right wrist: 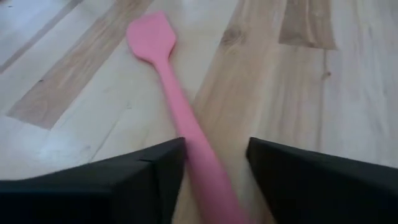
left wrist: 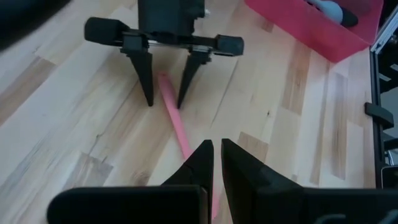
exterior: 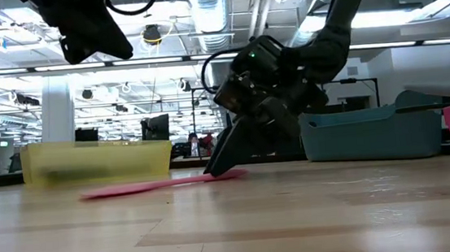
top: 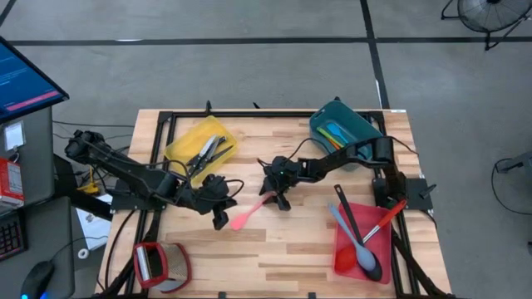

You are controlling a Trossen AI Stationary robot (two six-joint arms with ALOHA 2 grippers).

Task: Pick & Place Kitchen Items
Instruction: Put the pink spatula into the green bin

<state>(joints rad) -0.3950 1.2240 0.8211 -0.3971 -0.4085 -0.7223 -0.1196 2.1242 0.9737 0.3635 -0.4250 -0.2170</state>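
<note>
A pink spatula lies flat on the wooden table near its middle, with its blade toward the near left. It also shows in the right wrist view. My right gripper is open and low at the table, its fingers standing on either side of the spatula's handle. My left gripper is shut and empty. It hovers well above the blade end, high in the low view. My right gripper points down at a slant from the table's far right, with the handle running between its two open fingers. The handle lies close to one finger. I cannot tell whether that finger touches it. The spatula lies flat on the table.
A yellow bin with several utensils stands at the far left and a teal bin at the far right. A red bin at the near right holds a black ladle, a grey-blue spoon and a red-handled tool. A red-framed grey object lies at the near left.
</note>
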